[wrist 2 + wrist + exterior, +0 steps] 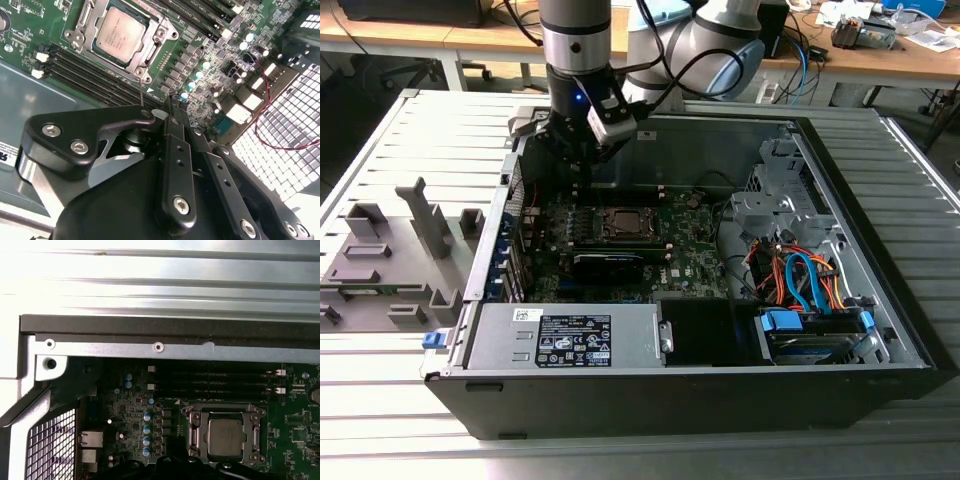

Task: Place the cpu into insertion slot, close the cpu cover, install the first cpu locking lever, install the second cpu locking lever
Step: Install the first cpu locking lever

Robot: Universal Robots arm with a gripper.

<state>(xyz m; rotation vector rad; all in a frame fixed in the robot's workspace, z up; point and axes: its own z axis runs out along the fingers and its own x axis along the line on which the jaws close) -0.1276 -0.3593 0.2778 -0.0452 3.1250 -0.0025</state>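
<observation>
Hovering over the green motherboard (692, 250), my pincer (177, 109) has its fingers nearly together, gripping nothing. I see the cpu (119, 34) seated in the insertion slot (134, 62), cpu cover (152, 40) flat around it, nearby.

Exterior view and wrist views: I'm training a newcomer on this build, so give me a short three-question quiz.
1. True or false: the metal cover lies flat around the chip.
2. The gripper hangs above: A the board, toward the exterior view's left of the chip; B the blue cables; C the grey table outside the case.
3. Fill in: the board's colour is ___.
Key: 1 true; 2 A; 3 green.
</observation>
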